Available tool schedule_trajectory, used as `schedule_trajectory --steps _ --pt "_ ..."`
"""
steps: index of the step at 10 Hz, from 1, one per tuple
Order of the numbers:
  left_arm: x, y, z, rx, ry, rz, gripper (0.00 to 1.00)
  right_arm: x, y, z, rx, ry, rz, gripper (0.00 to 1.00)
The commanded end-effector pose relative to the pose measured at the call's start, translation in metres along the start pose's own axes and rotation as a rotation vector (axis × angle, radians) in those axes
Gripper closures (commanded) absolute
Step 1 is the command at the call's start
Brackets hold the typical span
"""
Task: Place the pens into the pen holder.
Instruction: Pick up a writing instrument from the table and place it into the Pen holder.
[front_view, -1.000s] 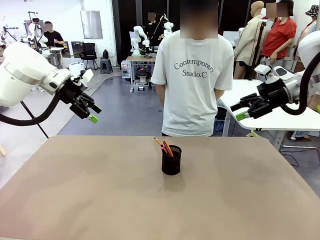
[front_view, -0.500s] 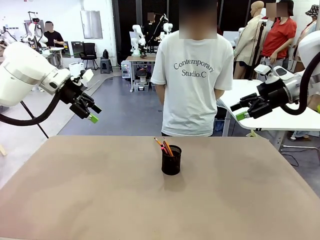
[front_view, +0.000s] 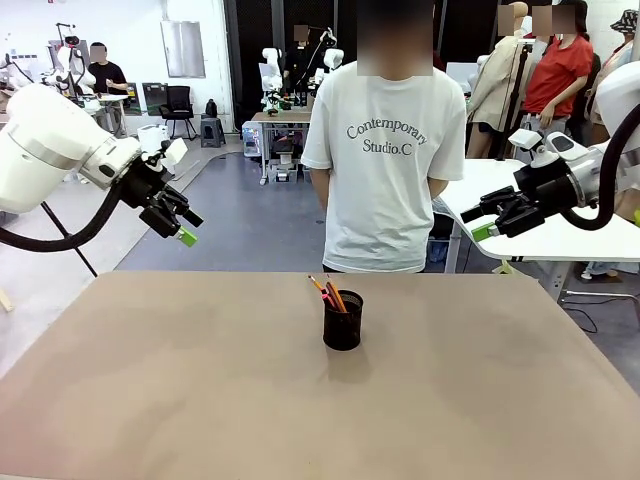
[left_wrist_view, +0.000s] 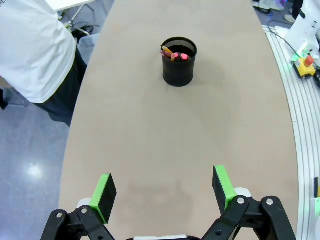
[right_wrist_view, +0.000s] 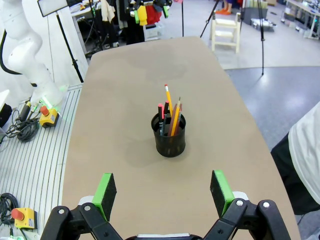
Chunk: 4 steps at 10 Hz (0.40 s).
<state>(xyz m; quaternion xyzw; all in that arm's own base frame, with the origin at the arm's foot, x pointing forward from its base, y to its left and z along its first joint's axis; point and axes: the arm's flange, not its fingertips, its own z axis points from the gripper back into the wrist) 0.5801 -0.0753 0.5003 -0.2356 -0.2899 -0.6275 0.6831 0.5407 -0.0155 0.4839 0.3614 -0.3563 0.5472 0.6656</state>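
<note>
Standing in the pen holder, the pens sit well apart from both arms' spread fingers.

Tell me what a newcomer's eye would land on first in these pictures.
First the black pen holder standing alone mid-table with the pens already upright inside it. Next the two arms raised off the table at either side, the left gripper and the right gripper both with jaws open and holding nothing. Behind the holder, at the far edge, stands a person in a white T-shirt.

robotics lab: other robot arms on tables behind, tripod, emergency-stop button.
</note>
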Motion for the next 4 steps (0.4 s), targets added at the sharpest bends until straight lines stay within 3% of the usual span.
schedule_trajectory --steps 1,4 --pt "0.0016 0.0027 0.0025 -0.004 -0.004 -0.001 0.00 0.0014 0.0009 0.0008 0.001 -0.003 0.002 0.00" --pt "0.0016 0.0027 0.0025 -0.004 -0.004 -0.001 0.00 0.0014 0.0009 0.0008 0.001 -0.003 0.002 0.00"
